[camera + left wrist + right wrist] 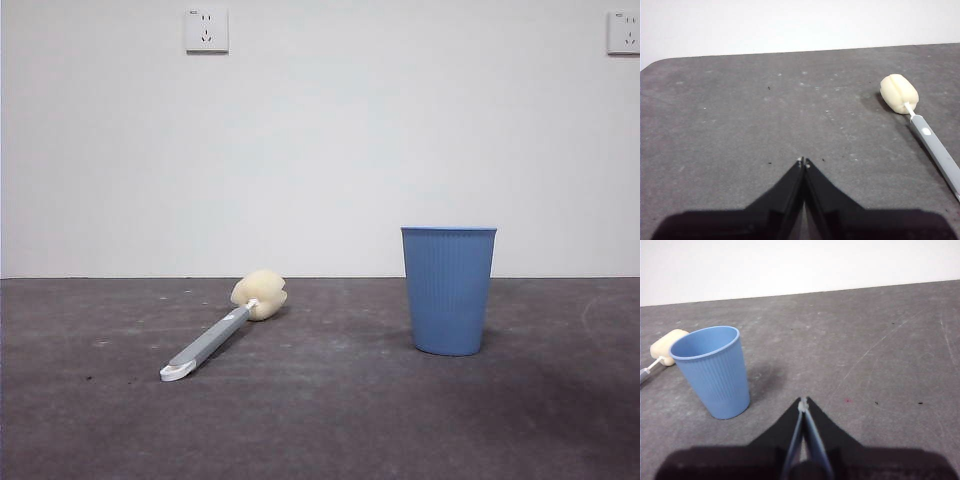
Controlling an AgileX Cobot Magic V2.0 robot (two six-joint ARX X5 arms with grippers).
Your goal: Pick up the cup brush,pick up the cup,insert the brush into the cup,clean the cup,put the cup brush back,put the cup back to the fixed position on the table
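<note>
On the table (320,420) the cup (448,290) stood upright and the brush (225,330) lay flat well apart from it, while my left claw (803,161) and right claw (803,401), both pressed together and empty, risked toppling the light cup or skidding the slim handle.

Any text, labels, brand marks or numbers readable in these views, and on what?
None can be read.
Cup: plain ribs, no print showing.
Brush: no marking on the handle or sponge.
Wall sockets: a small dark mark at the top edge, too small to read.
Table: only scuffs and specks.
</note>
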